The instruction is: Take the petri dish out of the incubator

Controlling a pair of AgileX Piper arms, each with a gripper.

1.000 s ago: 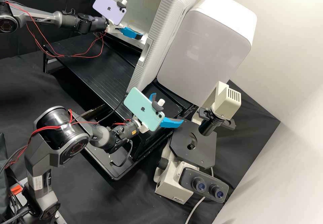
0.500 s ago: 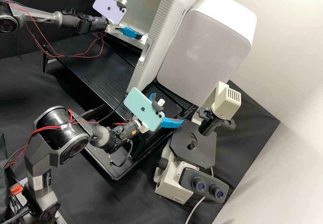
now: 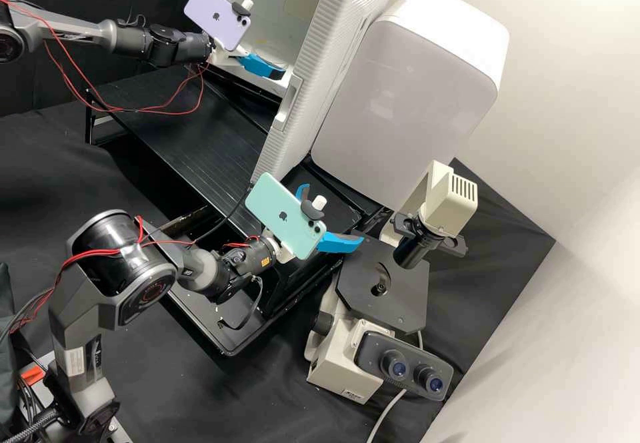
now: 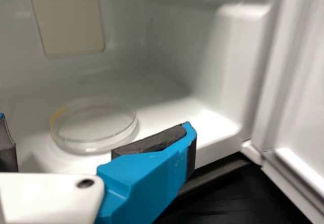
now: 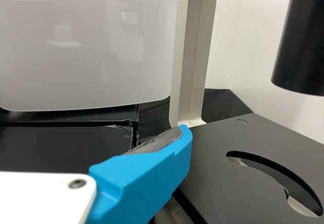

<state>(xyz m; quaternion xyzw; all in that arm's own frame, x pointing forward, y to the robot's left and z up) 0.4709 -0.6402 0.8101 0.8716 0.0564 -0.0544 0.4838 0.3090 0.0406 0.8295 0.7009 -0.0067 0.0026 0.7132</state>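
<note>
A clear petri dish [image 4: 93, 124] lies flat on the white floor of the open incubator [image 3: 267, 3]. My left gripper [image 4: 95, 133] is at the chamber's mouth, open, with one blue finger [image 4: 152, 176] on each side. The dish sits just beyond and between the fingertips, untouched. In the high view the left gripper [image 3: 261, 65] reaches into the incubator under a purple phone. My right gripper [image 3: 333, 216] is open and holds nothing. It hovers by the microscope stage [image 5: 253, 148], with one of its fingers [image 5: 147, 178] in the right wrist view.
The incubator door [image 3: 313, 63] stands swung open between the two arms. A white microscope [image 3: 380, 336] with a black stage sits at the front right. A black raised shelf [image 3: 193, 136] runs under the incubator. Red cables trail from the left arm.
The left arm's rear links have shifted a little, while its gripper stays at the incubator mouth. The right arm has not moved.
</note>
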